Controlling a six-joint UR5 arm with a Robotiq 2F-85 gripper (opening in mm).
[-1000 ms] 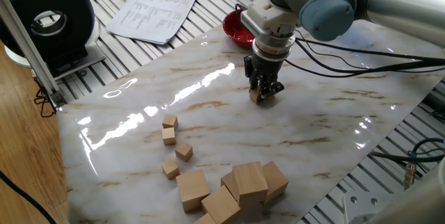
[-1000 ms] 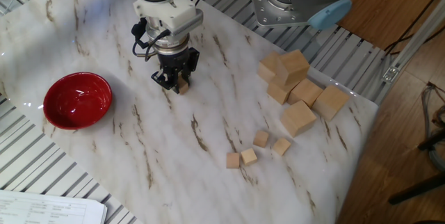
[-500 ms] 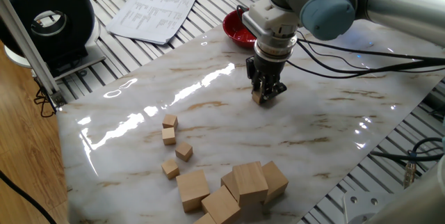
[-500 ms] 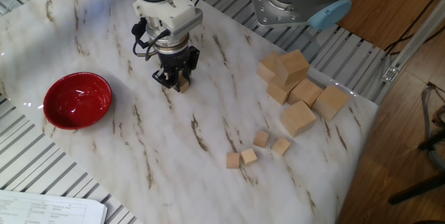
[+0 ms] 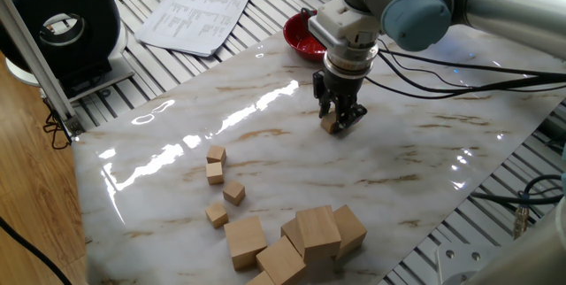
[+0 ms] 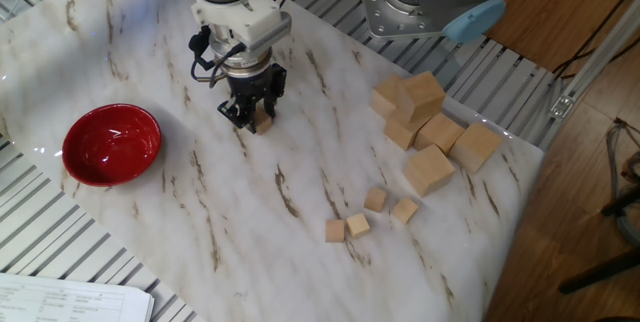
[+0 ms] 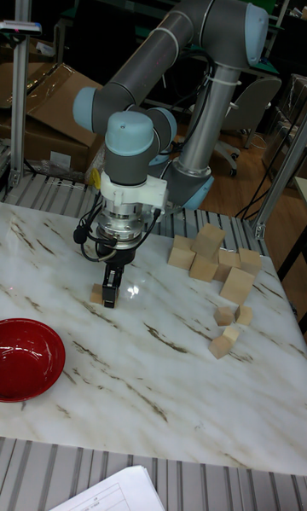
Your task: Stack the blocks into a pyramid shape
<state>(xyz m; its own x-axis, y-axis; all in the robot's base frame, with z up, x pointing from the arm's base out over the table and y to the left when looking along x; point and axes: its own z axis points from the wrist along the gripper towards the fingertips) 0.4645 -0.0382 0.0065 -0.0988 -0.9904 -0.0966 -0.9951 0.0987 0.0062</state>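
Jaws of the gripper point(image 5: 334, 124) are closed on one small block point(image 5: 330, 125), which sits low between the fingertips at or just above the marble bench point(image 5: 177, 134); whether it touches the surface I cannot tell. From the other fixed view the gripper point(image 6: 254, 122) points straight down with the same small block point(image 6: 263, 122) showing tan between the dark fingers. In the tall fixed view the gripper point(image 7: 110, 298) hides most of it, and only a corner of the small block point(image 7: 96, 293) peeks out to the side.

Four more small blocks point(image 5: 217, 188) lie loose near one end of the bench, well apart from the gripper, close together, two of them touching. The other fixed view shows these small blocks point(image 6: 365, 214) in a loose cluster, and the tall fixed view shows the small blocks point(image 7: 228, 328) too.

Just beside them lies a heap of larger wooden cubes point(image 5: 296, 236), some leaning on one another. A red bowl point(image 6: 111, 144) sits at the bench edge, near the gripper. Sheets of paper point(image 5: 195, 12) lie off the bench on the slatted frame
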